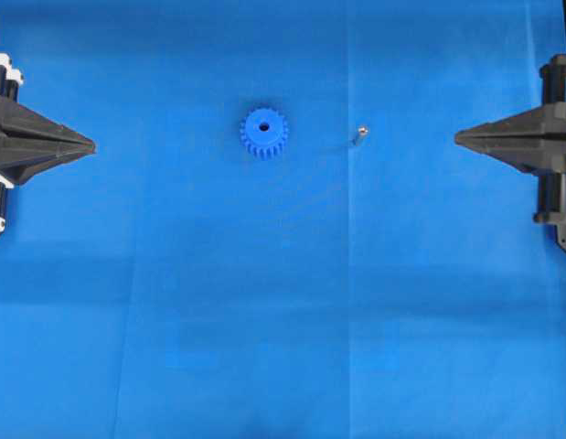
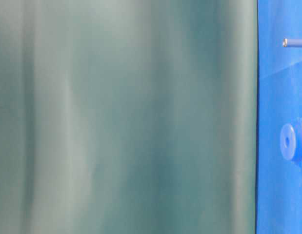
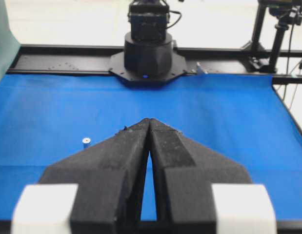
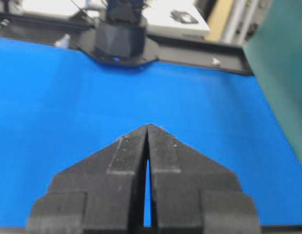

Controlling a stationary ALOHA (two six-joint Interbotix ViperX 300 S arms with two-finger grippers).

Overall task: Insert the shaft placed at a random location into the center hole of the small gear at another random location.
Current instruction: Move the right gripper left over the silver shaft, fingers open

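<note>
While both arms are sitting back at the table's edges, we are seeing no step begun. Our left gripper [image 1: 89,144] and right gripper [image 1: 460,138] are pinched together, holding nothing. Farther in, the shaft [image 1: 359,135] is standing apart, right of the small gear [image 1: 263,133], its center hole [image 1: 262,125] unfilled.

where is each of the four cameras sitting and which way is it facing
Overhead: above, straight down on the blue mat; small gear, shaft, left gripper, right gripper.
Table-level: low at the mat's edge, image sideways, mostly green curtain; gear, shaft; no robot.
Left wrist: along its shut jaws toward the opposite arm's base; shaft.
Right wrist: likewise, shut jaws, opposite base.
Shared: overhead and table-level both show gear and shaft.
</note>
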